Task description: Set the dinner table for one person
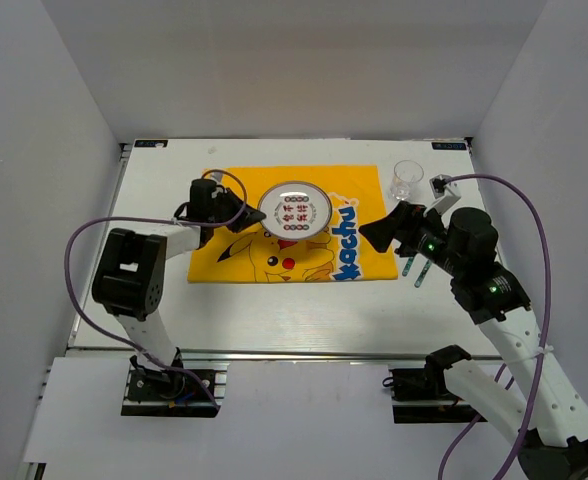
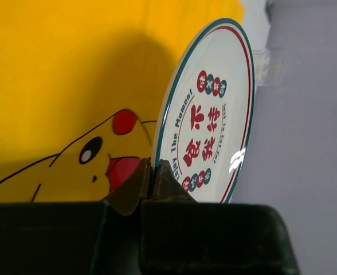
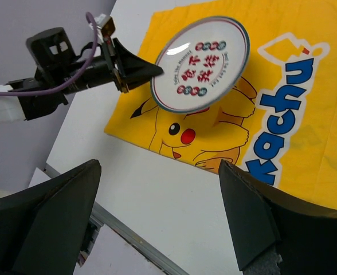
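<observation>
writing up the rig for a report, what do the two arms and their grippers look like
The left arm and right arm have white links joined by blocky black joint housings. The left gripper and right gripper end in black wedge-shaped fingers. A purple cable loops along the left arm, and another along the right. Small green lights glow on the right arm's joints.

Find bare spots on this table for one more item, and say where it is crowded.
Free: the strip of the dinner table between the yellow cloth and the metal rail, and the strip behind the cloth. Crowded: right of the cloth, with the glass, two thin utensils and the right gripper.
</observation>
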### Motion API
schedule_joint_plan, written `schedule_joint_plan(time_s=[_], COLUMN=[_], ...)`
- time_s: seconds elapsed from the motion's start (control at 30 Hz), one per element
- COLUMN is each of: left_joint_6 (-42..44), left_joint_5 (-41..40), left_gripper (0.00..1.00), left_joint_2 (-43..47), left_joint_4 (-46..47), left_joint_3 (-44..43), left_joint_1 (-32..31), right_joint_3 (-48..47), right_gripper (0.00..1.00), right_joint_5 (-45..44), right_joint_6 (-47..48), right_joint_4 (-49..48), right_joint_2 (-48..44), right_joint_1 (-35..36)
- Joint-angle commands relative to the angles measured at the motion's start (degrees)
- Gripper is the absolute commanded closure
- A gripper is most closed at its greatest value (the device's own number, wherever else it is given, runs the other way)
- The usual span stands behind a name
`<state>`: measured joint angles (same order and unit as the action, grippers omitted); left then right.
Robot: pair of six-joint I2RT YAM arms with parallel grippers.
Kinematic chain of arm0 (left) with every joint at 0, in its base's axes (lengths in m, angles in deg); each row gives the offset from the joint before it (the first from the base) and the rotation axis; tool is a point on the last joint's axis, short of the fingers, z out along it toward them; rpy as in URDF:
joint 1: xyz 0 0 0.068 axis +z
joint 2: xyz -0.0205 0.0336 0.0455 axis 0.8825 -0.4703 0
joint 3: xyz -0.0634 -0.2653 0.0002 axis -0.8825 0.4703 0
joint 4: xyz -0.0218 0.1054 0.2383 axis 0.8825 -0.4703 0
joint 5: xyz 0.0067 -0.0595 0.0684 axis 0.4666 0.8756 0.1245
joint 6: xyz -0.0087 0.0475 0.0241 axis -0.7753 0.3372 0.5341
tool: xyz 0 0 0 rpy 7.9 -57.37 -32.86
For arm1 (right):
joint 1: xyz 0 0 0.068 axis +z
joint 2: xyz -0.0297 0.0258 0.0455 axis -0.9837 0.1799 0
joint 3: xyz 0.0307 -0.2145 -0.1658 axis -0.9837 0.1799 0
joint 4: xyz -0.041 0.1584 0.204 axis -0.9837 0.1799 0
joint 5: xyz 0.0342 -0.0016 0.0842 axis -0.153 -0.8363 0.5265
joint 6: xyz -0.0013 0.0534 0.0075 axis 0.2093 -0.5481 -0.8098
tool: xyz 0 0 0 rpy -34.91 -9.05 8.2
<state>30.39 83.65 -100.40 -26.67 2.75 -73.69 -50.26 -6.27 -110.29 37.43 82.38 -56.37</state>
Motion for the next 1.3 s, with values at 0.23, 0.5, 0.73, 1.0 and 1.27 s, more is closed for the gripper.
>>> schedule_joint_plan(time_s=[0.23, 0.5, 0.73, 1.0, 1.27], left_joint_6=[2.55, 3.87, 3.78, 4.75, 6.06], left_joint_5=[0.50, -0.55, -0.64, -3.81, -13.37], left_gripper=[1.00, 1.00, 1.00, 0.65, 0.06], left_joint_2=[-4.31, -7.75, -9.51, -7.93, -0.74], left_joint_4=[2.41, 0.30, -1.54, -4.88, -19.52], left_joint_3=[-3.71, -4.61, -4.25, -4.17, -4.17], left_joint_1=[-1.35, -1.35, -1.35, -2.40, -2.93], right_joint_3=[2.44, 2.18, 1.83, 2.35, -2.28], right_gripper=[0.11, 0.11, 0.11, 0.11, 0.11], right_joint_5=[-0.39, -0.74, -1.18, 0.22, -14.74], right_joint_6=[2.61, 3.67, 4.20, 3.85, 1.65], right_joint_4=[-0.06, 0.47, 0.82, 0.20, 7.55], right_joint_2=[-2.70, -2.70, -2.70, -2.26, 5.70], right_joint_1=[0.02, -0.15, -0.07, -0.15, -0.32])
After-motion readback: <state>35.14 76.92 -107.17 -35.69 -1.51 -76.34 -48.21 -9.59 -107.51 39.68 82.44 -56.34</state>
